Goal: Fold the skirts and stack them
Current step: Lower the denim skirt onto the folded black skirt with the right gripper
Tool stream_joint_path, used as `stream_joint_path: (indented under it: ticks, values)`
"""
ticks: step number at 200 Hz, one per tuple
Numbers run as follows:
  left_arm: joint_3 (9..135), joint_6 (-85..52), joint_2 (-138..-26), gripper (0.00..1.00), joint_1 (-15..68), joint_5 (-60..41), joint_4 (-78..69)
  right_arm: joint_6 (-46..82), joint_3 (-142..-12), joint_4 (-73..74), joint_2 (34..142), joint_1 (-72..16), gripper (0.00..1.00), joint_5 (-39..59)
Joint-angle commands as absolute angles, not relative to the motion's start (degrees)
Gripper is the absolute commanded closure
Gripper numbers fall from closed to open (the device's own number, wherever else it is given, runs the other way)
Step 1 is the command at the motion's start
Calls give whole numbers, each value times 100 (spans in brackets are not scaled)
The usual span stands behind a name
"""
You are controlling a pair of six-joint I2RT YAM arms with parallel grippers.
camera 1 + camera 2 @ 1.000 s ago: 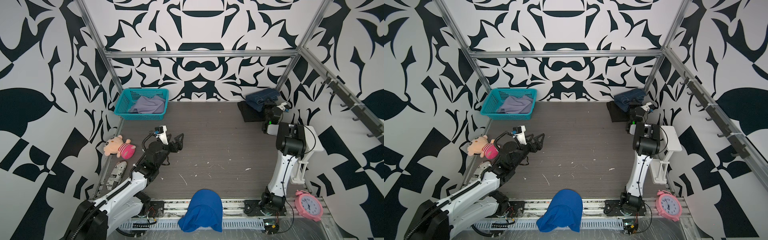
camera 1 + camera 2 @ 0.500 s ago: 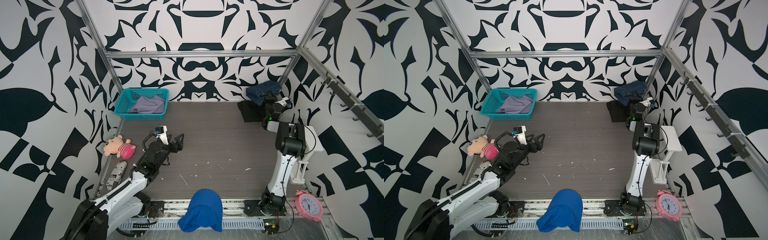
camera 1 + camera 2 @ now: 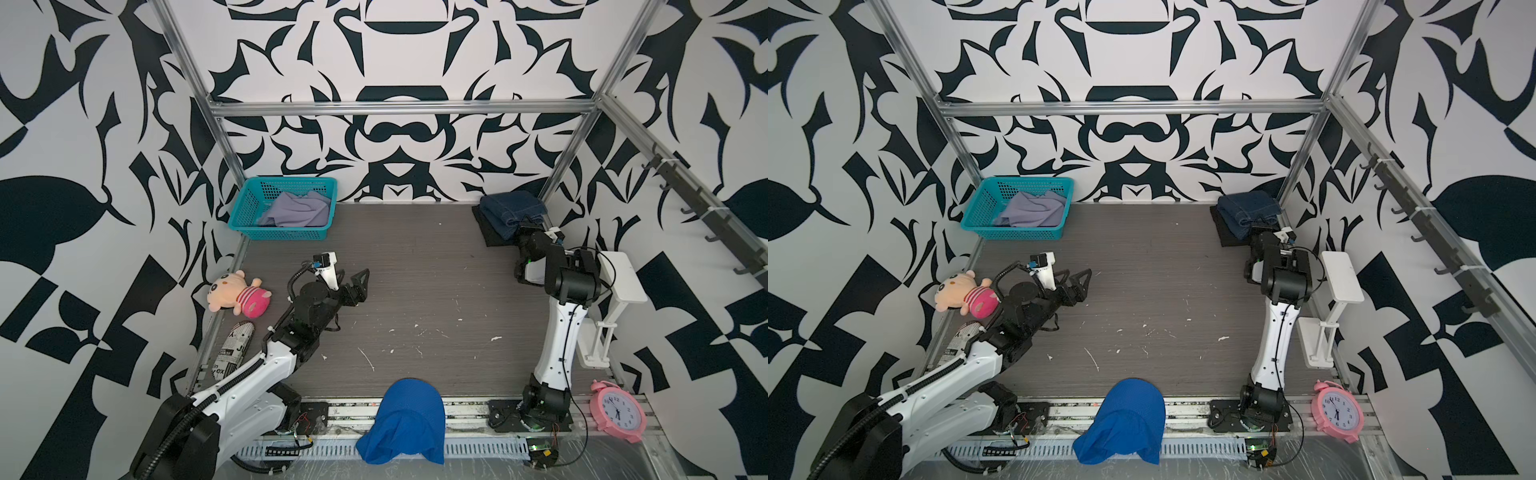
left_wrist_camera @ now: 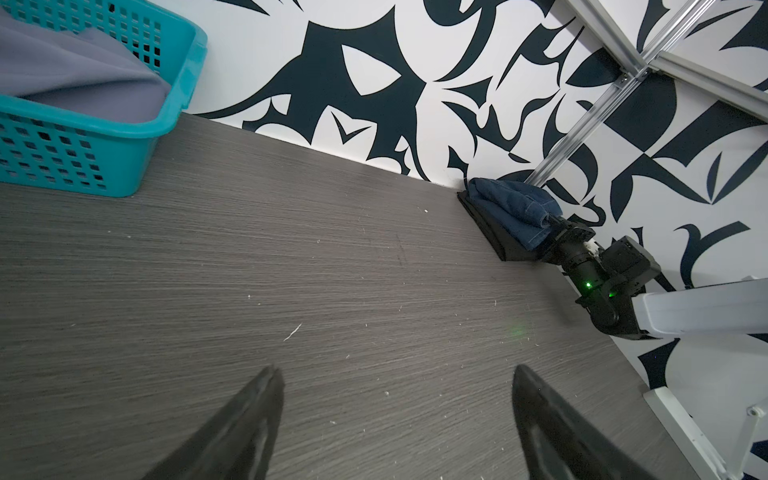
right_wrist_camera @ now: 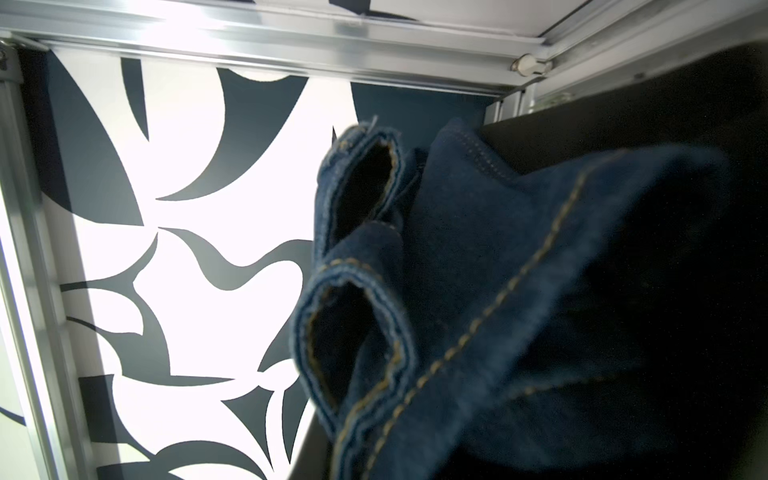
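While the right gripper (image 3: 524, 226) clamps the denim skirt (image 3: 509, 208) over the black skirt (image 3: 491, 237) and the left gripper (image 3: 354, 277) hovers with jaws apart, stacking likely needs a square release.

The teal plastic mesh basket (image 3: 282, 233) stands in the far left corner of the tabletop (image 3: 415, 282), the pale lavender-grey skirt (image 3: 297, 210) in it. In the far right corner the dark blue denim skirt (image 3: 509, 209) lies on the plain black skirt (image 3: 491, 237). The bright blue cap lies over the near edge.
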State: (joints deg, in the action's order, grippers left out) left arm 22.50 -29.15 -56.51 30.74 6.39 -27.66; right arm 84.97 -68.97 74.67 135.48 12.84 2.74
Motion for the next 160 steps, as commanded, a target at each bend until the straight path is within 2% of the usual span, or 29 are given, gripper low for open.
stream_joint_path:
  ticks: [1, 8, 45, 61, 86, 94, 103, 125, 160]
  values:
    - [2382, -2918, -5678, 11, 3050, 606, -2831, 8317, -6754, 8064, 13114, 1212, 91, 263]
    - [2378, -2922, -5678, 11, 3051, 599, -2839, 8325, -6697, 7996, 13095, 1213, 87, 268]
    - [2371, -2927, -5651, 11, 3050, 608, -2805, 7973, -6347, 7192, 12715, 1213, 82, 299]
    - [2356, -2927, -5634, 11, 3054, 624, -2796, 7815, -6172, 6702, 12471, 1205, 60, 258]
    - [2347, -2922, -5642, 11, 3050, 654, -2802, 7510, -5957, 5916, 12094, 1202, 55, 183]
    - [2348, -2925, -5658, 11, 3050, 665, -2820, 7393, -5966, 5542, 11992, 1204, 45, 200]
    - [2338, -2927, -5682, 11, 3050, 659, -2846, 7199, -6058, 5030, 11877, 1204, 27, 271]
    - [2338, -2931, -5759, 11, 3050, 633, -2909, 6573, -6455, 3347, 11581, 1168, 19, 397]
    - [2340, -2953, -5838, 10, 3050, 609, -2994, 5547, -7257, 667, 11168, 1100, 14, 177]
